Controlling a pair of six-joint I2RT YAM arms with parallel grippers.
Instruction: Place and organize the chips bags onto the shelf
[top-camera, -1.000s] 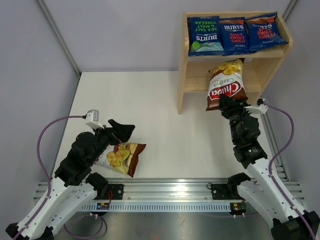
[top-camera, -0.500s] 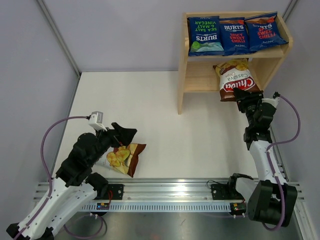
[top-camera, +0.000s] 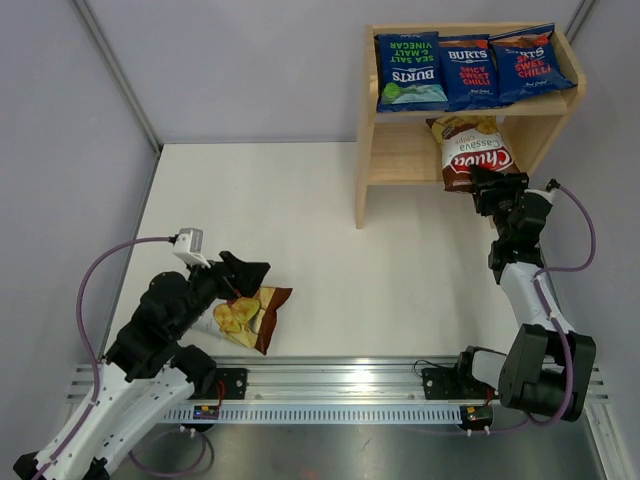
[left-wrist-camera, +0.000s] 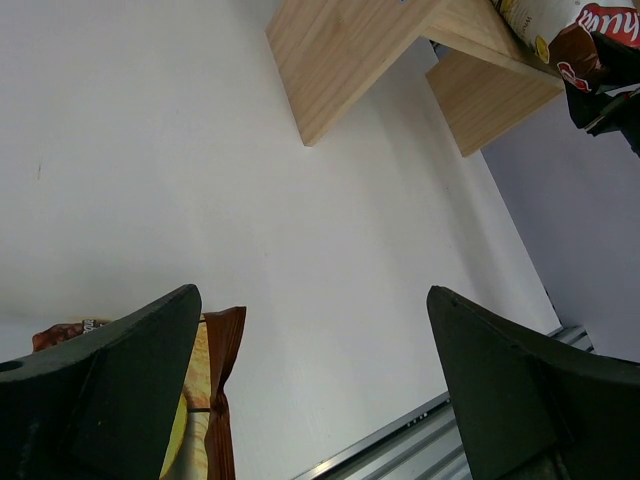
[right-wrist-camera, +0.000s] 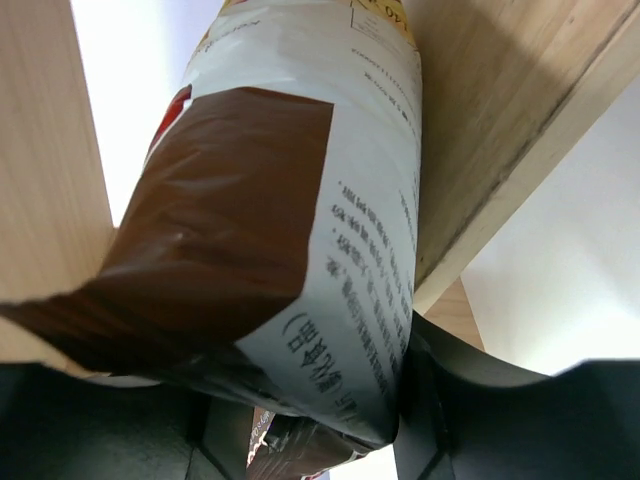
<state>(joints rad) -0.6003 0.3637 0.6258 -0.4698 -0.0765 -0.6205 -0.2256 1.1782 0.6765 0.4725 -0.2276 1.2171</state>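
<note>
**Second-to-last bag at the edge of the lower tier, release not yet safe**

The main danger is at the shelf (top-camera: 364, 170). One Chuba bag (top-camera: 468, 150) lies on the lower tier, toward the right side panel, with its brown bottom end at the front edge. That end sits between the right fingers (right-wrist-camera: 480, 410). The wrist view shows the bag touching them, but I cannot tell whether they are pressing it or already letting it go. If the fingers open while so much of the bag is near the edge, I think the glossy bag could slide forward and fall to the tabletop (top-camera: 340, 240). If the arm pulls back while one finger is touching the foil, it could drag the bag out with it. A small push deeper before release would help, in my judgement.

The upper tier holds three Burts bags side by side: the green-lettered bag (top-camera: 410, 70) on the left, then two red-lettered bags (top-camera: 470, 72) (top-camera: 531, 62). They fill this tier from side to side, so the lower tier must take both large bags. Its left part is free.

The other Chuba bag (top-camera: 250, 315) lies flat on the tabletop, well apart from the shelf. The left fingers (left-wrist-camera: 110, 400) hover well above it, spread wide and holding nothing. A flat, slippery bag may escape a pinch.
</note>
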